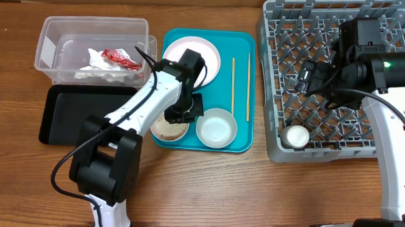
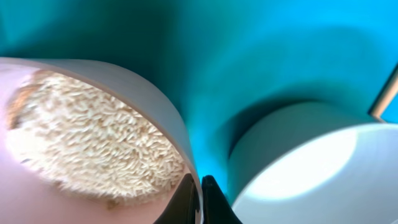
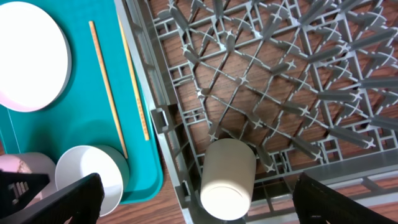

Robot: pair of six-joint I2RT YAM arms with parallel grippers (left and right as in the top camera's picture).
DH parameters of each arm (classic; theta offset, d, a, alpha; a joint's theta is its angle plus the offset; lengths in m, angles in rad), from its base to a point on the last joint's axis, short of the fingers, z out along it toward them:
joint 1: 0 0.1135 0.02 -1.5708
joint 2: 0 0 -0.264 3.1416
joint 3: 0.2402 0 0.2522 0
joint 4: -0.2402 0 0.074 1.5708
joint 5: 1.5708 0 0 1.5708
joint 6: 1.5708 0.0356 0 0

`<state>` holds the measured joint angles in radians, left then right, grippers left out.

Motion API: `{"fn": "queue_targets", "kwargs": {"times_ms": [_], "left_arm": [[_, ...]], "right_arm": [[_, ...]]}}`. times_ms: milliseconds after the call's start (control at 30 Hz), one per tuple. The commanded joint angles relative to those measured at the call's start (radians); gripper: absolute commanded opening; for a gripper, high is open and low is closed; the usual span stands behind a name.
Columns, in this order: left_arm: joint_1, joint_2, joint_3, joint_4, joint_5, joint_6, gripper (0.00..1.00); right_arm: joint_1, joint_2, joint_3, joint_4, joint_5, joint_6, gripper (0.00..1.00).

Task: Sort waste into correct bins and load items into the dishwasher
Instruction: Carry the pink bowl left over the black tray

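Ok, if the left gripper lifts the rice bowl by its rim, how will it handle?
The rice bowl looks rigid, so the rim should hold its shape. It holds loose rice, so it will probably hang heavy from a one-sided pinch by the left gripper and tilt. Any tilt could spill grains onto the tray.

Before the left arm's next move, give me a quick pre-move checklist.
1. Left gripper on rice bowl: jaws either side of the rim, closed on it. ok
2. Rice: in the bowl, none seen spilled. ok
3. Clearance to empty white bowl: right beside the outer jaw. Contact: cannot tell
4. Black tray: bare. ok
5. Right gripper: open, over the dish rack, away from the teal tray. ok
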<state>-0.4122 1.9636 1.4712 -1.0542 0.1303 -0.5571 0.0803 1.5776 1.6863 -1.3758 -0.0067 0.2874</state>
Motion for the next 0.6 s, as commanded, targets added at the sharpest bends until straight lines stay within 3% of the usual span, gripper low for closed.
{"fn": "queue_targets", "kwargs": {"times_ms": [0, 333, 567], "left_arm": [[0.002, 0.000, 0.116, -0.063, 0.032, 0.066, 0.04], [0.064, -0.004, 0.536, -0.426, 0.068, 0.226, 0.04], [0.215, -0.063, 0.616, -0.584, 0.206, 0.388, 0.04]], "right_arm": [[0.003, -0.008, 0.019, 0.009, 0.013, -0.004, 0.99], [0.003, -0.008, 0.019, 0.009, 0.013, -0.005, 0.99], [0.003, -0.008, 0.019, 0.010, 0.013, -0.004, 0.99]]}}
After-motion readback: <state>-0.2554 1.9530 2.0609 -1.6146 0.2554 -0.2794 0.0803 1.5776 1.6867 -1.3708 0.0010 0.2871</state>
